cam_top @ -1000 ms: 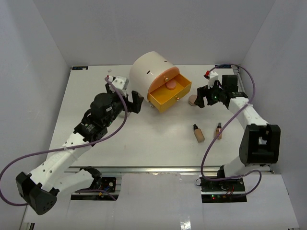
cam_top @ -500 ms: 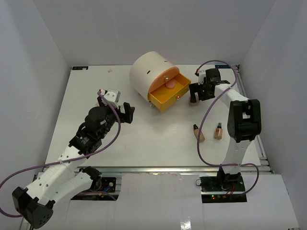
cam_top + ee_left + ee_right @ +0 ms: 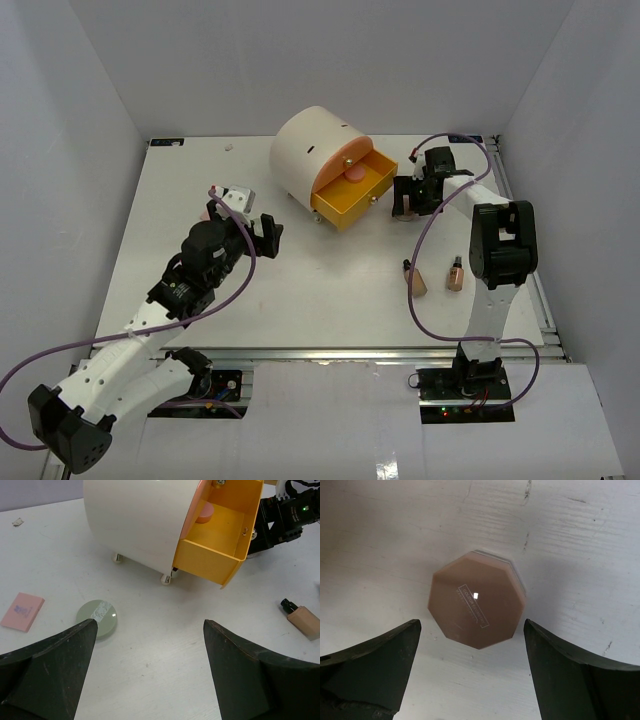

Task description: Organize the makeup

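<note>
My right gripper [image 3: 471, 626] stands wide open, its fingers [image 3: 380, 665] on either side of a brown faceted compact [image 3: 476, 600] lying flat on the table [image 3: 330, 270], neither finger touching it. The top view shows this too; from above, the gripper covers only part of the compact. My left gripper [image 3: 146, 630] is open too and holds nothing. Its camera picks up a green round compact [image 3: 97, 618] beside a pink card [image 3: 22, 611]; I cannot find that compact in the top view. Beyond sits the cream box [image 3: 312, 148], its orange drawer [image 3: 345, 208] pulled out with a pink compact [image 3: 355, 177] inside. One tan bottle [image 3: 415, 281] and a second tan bottle [image 3: 455, 273] rest towards the right edge, near the right arm. The widest open room is mid-table, ahead of the left gripper.
</note>
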You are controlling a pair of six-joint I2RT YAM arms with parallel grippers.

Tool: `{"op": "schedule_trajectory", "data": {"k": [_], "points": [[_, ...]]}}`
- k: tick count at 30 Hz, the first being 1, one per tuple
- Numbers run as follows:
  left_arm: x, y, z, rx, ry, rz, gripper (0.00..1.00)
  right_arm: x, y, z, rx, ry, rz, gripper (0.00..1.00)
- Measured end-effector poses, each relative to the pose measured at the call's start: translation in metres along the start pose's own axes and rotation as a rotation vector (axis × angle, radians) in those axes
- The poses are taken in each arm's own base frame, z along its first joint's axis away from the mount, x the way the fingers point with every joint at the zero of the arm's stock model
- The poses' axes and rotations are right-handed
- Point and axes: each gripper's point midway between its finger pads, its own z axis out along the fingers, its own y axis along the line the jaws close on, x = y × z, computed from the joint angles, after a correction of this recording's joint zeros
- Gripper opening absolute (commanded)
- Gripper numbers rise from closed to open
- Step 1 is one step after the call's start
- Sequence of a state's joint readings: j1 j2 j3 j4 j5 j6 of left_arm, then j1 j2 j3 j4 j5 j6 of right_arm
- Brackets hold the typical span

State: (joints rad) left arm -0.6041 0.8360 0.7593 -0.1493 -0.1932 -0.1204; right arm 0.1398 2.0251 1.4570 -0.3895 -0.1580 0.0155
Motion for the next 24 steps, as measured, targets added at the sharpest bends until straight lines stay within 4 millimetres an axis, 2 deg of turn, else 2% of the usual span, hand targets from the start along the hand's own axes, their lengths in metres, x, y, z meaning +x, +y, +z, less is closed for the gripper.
{"op": "schedule_trajectory", "data": {"k": [8,12,22,24], "points": [[0.006,0.0,0.004,-0.002,0.02,0.004,0.98,-0.006,0.006,0.005,-0.029,-0.024,0.052,0.9],[0.008,0.0,0.005,-0.003,0.026,0.005,0.98,-0.006,0.004,0.01,-0.02,-0.028,0.068,1.0],[0.011,0.0,0.007,-0.006,0.037,0.008,0.98,-0.009,-0.001,0.015,0.012,-0.063,0.076,0.65],[0.011,0.0,0.007,-0.006,0.038,0.008,0.98,-0.009,-0.001,0.014,0.018,-0.07,0.072,0.61]]}}
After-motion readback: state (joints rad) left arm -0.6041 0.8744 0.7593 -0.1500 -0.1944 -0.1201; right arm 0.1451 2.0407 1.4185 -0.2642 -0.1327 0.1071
